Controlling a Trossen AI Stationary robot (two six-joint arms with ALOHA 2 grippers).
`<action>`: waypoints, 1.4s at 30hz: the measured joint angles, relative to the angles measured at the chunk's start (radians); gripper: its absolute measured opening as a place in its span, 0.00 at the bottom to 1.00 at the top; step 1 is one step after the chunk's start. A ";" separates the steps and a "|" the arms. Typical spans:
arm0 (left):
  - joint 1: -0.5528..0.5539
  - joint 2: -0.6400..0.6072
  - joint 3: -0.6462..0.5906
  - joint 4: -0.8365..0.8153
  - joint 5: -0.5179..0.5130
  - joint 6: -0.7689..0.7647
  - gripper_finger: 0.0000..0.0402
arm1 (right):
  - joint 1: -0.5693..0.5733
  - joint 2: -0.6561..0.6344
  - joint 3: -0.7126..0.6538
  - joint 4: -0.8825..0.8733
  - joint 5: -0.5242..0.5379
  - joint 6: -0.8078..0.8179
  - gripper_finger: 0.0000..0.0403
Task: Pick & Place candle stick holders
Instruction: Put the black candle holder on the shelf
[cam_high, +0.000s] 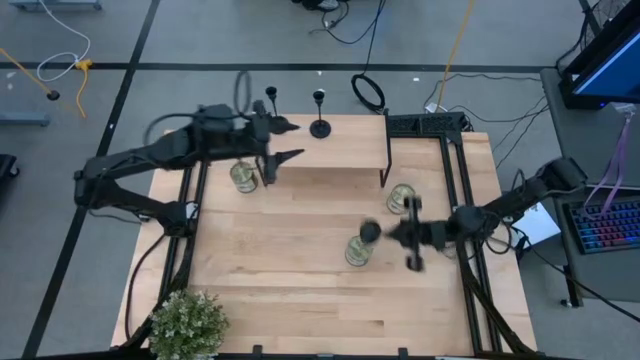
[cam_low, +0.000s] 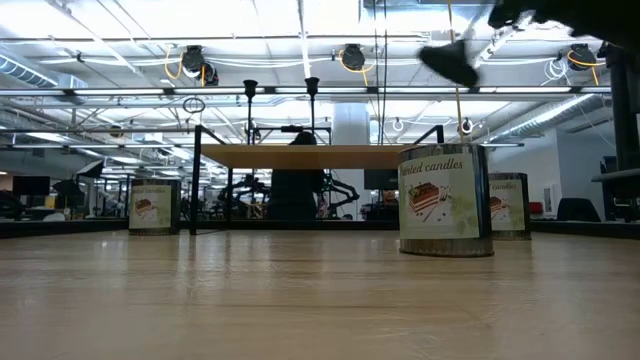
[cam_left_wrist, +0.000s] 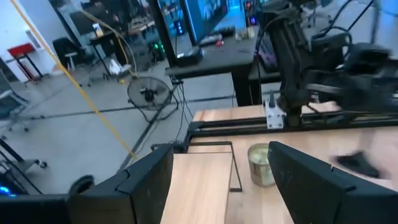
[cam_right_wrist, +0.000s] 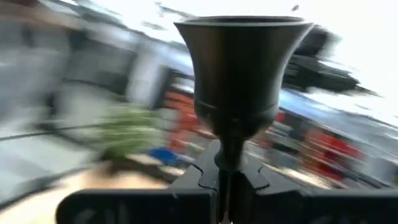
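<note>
Two matte-black candle stick holders stand on the raised wooden shelf (cam_high: 340, 150) at the table's far side, one at its far left (cam_high: 271, 94) and one near the middle (cam_high: 320, 127); both show in the low view (cam_low: 250, 90) (cam_low: 311, 85). My left gripper (cam_high: 288, 140) hovers open over the shelf's left part, beside the left holder, empty; its fingers stand apart in its wrist view (cam_left_wrist: 217, 171). My right gripper (cam_high: 392, 232) is shut on the third holder (cam_high: 370, 231), high above the table's right half (cam_low: 450, 60). My right gripper pinches the holder's thin stem (cam_right_wrist: 227, 155) between its two fingers (cam_right_wrist: 255, 177), just below the flared cup top (cam_right_wrist: 242, 62). The fingers come level from the table's right side. The holder is lifted clear of the table, above the candle tins.
Three candle tins stand on the table: one by the shelf's left leg (cam_high: 243, 176), one by its right leg (cam_high: 400, 197), one below the held holder (cam_high: 358, 250). A green potted plant (cam_high: 188, 325) sits at the near left corner. Black frame rails (cam_high: 465, 200) line the table's sides.
</note>
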 joint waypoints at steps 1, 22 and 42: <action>-0.003 -0.016 0.000 -0.001 0.000 0.000 0.67 | -0.022 -0.002 0.036 -0.007 0.071 0.000 0.00; -0.017 -0.089 0.001 -0.121 0.000 -0.007 0.67 | -0.936 0.332 0.870 -0.996 -0.135 0.435 0.00; -0.017 -0.089 0.001 -0.247 -0.002 -0.059 0.67 | -1.064 0.486 0.869 -0.984 -0.180 0.499 0.00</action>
